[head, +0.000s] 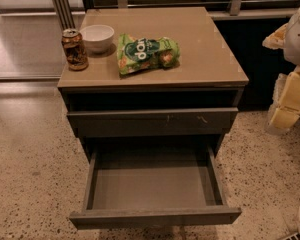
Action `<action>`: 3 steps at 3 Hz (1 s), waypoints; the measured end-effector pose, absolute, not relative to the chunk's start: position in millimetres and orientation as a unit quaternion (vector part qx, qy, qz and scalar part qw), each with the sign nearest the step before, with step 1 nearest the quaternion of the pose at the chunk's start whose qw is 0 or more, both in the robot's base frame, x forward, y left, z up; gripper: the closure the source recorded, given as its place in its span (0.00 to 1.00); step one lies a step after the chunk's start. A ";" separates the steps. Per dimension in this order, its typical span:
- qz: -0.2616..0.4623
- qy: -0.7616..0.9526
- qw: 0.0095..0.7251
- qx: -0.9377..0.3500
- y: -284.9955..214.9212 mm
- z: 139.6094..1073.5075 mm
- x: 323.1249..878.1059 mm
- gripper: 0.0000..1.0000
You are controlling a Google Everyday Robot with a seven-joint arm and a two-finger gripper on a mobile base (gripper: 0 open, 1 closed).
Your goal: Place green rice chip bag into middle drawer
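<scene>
The green rice chip bag (146,52) lies flat on the tan cabinet top (205,49), left of centre, with its dark round logo facing up. The middle drawer (155,217) is pulled wide open below, and its smooth grey floor holds nothing. My gripper (290,91) shows as pale yellow and white parts at the right edge of the view. It is to the right of the cabinet, about level with the cabinet top's front edge, well apart from the bag and with nothing in it.
A brown drink can (74,49) and a white bowl (97,37) stand at the top's left side, next to the bag. A closed drawer front (152,121) with small pale scratch marks sits above the open drawer. Speckled floor surrounds the cabinet, with railings behind it.
</scene>
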State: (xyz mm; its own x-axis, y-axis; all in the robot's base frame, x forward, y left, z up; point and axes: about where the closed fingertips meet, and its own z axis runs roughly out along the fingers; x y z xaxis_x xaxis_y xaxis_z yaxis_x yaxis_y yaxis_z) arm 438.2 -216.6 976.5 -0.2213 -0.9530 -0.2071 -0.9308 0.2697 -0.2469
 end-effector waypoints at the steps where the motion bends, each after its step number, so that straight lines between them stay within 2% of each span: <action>1: -0.035 0.781 0.160 -0.603 -216.6 976.5 438.2 0.00; 2: -0.043 0.778 0.177 -0.601 -215.5 979.0 449.0 0.00; 3: -0.039 0.764 0.229 -0.602 -202.7 978.5 490.5 0.00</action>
